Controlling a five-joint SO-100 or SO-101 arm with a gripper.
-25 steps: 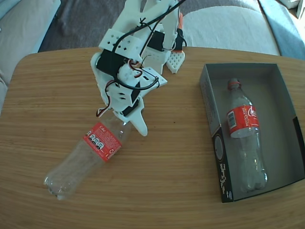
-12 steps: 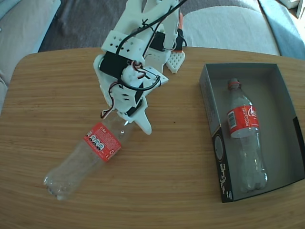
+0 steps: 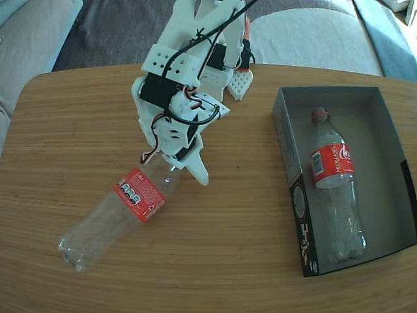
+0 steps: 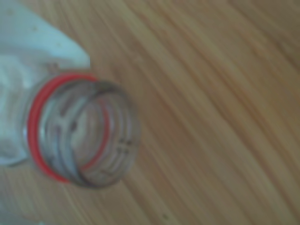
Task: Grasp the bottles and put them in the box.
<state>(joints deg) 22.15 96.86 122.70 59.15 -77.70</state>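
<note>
bottle (image 3: 127,205) one lies on the wooden worktop (image 3: 58,130), long axis diagonal in the fixed view, base toward lower left, open neck up-right at the end effector (image 3: 172,166), which is open around that neck. the second bottle (image 3: 333,186) lies lengthwise in the box (image 3: 391,130), neck toward its far end.

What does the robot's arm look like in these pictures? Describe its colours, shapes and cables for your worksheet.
In the fixed view the arm is built of white plastic plates with rows of small holes, around black motor blocks. Thin black and red cables loop along it. The gripper ends in a pointed white finger. An orange part shows near the arm's base.
</note>
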